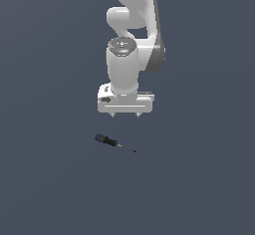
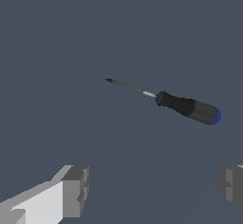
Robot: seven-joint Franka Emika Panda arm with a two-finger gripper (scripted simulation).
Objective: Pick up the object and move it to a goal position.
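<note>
One screwdriver (image 1: pixel 114 143) lying flat on plain dark floor (image 1: pixel 50 179), below jaws and clear of them, no contact. Handle black with blue end cap; thin dark shaft runs to pointed tip. White gripper (image 1: pixel 125 115) hanging above, pointing straight down. Jaws spread wide, nothing held between them. Wrist view: screwdriver (image 2: pixel 173 103) ahead of both fingertips (image 2: pixel 76 190), outside gap between jaws, lying roughly crosswise to them
</note>
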